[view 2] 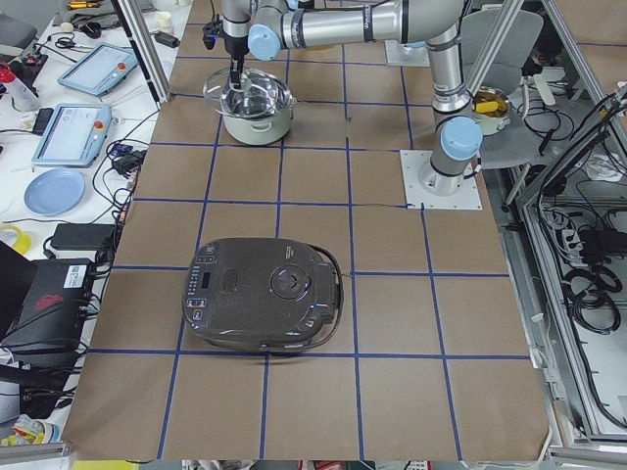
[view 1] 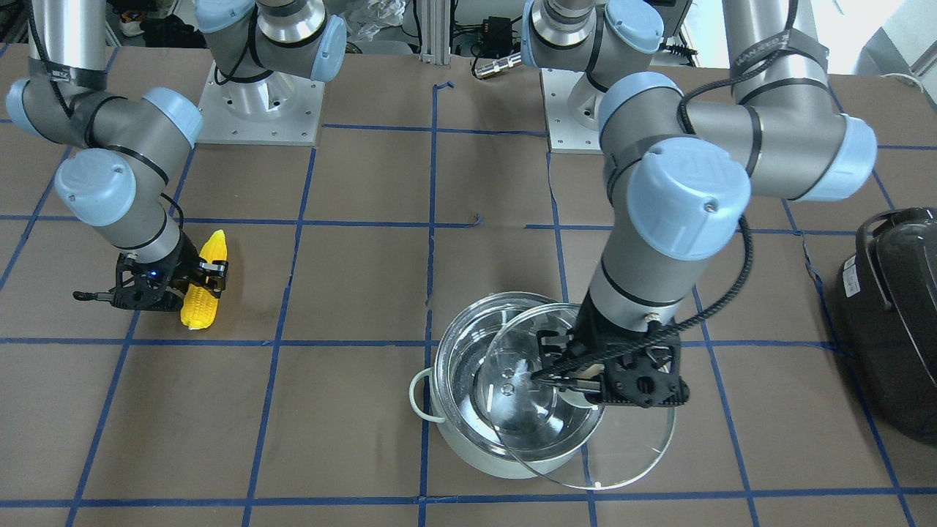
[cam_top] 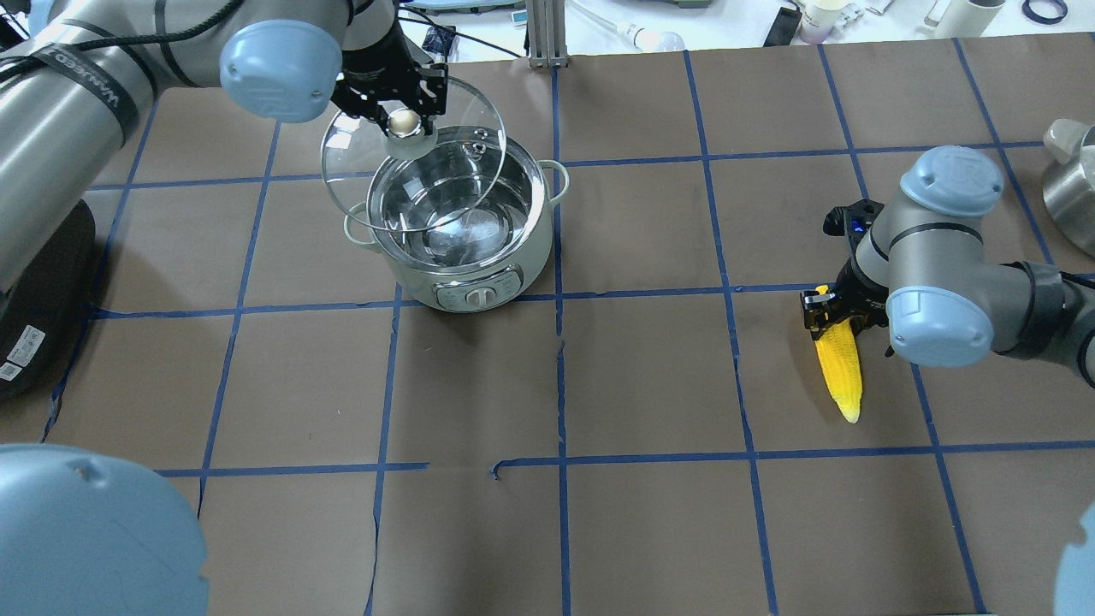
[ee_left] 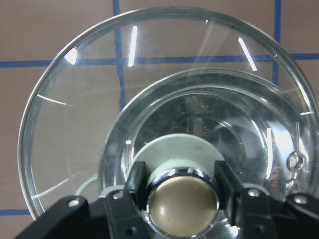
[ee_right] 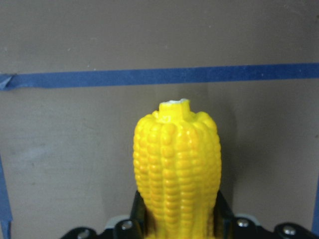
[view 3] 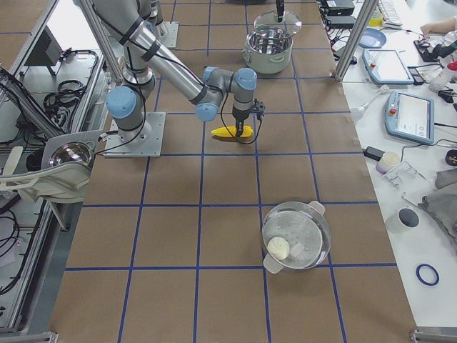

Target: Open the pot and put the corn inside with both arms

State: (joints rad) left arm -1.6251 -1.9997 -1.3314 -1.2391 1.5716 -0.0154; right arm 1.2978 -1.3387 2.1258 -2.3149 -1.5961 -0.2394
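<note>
between the fingers of the left pincer the metal knob of the glass lid is pinched. the lid is held raised and off-centre, so that part of the mouth of the pot just below the pincer is uncovered and part is overlapped by glass. nothing is seen inside the pot. well apart from it across the table, the right pincer is pressed onto the corn near its thick end, with the pointed tip reaching out to one side of the fingers. whether the corn is lifted off the table or rests on it cannot be told. the opening step is judged to be in hand, with the corn's grasp made ready alongside it. for the next move, the lid is to be carried fully aside from the rim, so that a clear mouth is left. only then is the corn to be raised, brought across and lowered in. some tilt may be needed, since the ear looks nearly as long as the pot is wide.
</note>
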